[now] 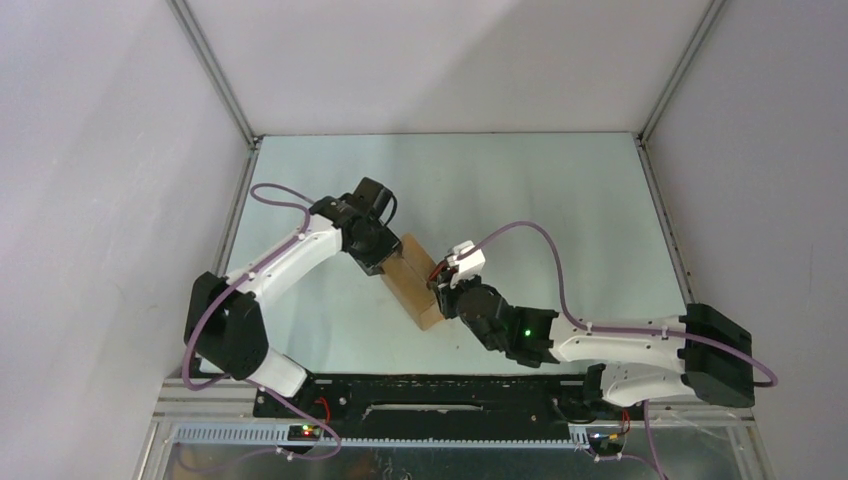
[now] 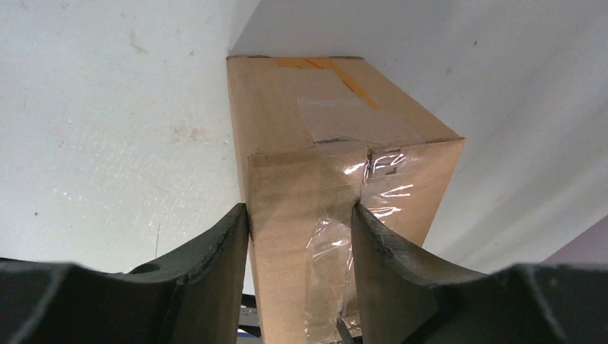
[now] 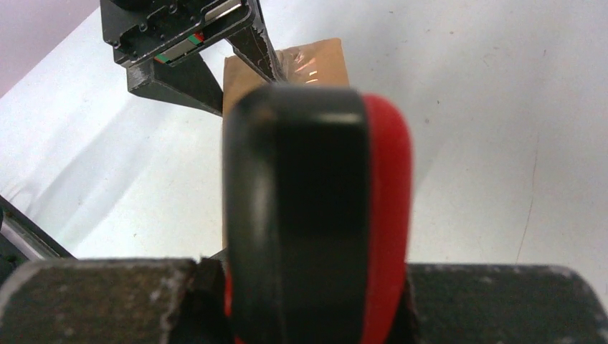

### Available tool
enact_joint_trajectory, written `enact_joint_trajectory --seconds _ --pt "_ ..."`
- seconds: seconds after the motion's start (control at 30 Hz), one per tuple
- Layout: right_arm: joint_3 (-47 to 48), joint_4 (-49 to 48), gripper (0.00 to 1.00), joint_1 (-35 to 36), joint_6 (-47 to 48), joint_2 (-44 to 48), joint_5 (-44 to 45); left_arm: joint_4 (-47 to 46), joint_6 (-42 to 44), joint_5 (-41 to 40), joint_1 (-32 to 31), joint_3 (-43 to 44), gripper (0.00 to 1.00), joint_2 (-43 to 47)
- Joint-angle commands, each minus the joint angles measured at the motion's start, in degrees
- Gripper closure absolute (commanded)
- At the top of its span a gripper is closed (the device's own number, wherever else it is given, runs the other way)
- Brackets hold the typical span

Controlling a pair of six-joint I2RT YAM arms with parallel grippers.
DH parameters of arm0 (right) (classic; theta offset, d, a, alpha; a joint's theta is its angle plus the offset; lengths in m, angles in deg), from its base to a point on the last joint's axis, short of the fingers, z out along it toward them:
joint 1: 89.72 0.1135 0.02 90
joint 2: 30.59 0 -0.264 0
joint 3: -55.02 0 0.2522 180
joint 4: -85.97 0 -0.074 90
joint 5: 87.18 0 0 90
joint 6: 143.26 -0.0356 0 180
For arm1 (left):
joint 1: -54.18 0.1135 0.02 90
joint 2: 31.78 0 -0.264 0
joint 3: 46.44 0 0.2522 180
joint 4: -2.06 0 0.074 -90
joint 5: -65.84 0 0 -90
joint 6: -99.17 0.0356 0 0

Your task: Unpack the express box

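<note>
The express box [image 1: 412,283], a brown carton, lies at an angle in the middle of the table, sealed with clear tape and an orange strip [image 2: 344,75]. My left gripper [image 2: 300,215] is shut on the box's far end [image 2: 323,143], one finger on each side face. My right gripper [image 3: 315,287] is shut on a red-and-black utility knife [image 3: 315,215]. The knife points at the box's near end [image 3: 315,57], and its body hides the tip and any contact. In the top view the right gripper [image 1: 447,295] is right at the box's near corner.
The pale green tabletop [image 1: 560,200] is enclosed by white walls with metal corner posts [image 1: 215,75]. A black mounting rail [image 1: 420,400] runs along the near edge between the arm bases. The left gripper's fingers [image 3: 186,82] show behind the knife.
</note>
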Motion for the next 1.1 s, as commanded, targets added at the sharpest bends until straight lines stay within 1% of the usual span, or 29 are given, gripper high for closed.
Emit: enact_joint_trajectory --seconds 0.0,0.13,0.2,0.8,0.93,1.07 --pt "-1.61 7.39 1.0 1.62 -1.83 -3.1 0.78 -0.46 -0.84 -16.89 4.82 -2.3 1.0 0.75" --pt "-2.21 7.08 1.0 2.08 -3.98 -6.51 0.68 -0.53 -0.87 -17.25 5.06 -2.39 1.0 1.09" --pt "-2.22 7.37 1.0 2.15 -4.18 -6.77 0.88 -0.52 -0.9 -17.59 5.32 -2.44 1.0 1.27" --pt "-2.22 11.03 1.0 2.16 -0.88 2.96 4.24 -1.83 -0.79 -18.82 9.52 -5.1 1.0 2.66" --pt "-2.22 11.66 1.0 2.17 -1.07 3.78 4.12 -2.05 -0.82 -18.83 9.78 -5.53 1.0 2.85" --pt "-2.79 11.24 1.0 2.18 -2.39 1.5 3.43 -2.5 -0.74 -18.28 9.74 -5.64 1.0 3.05"
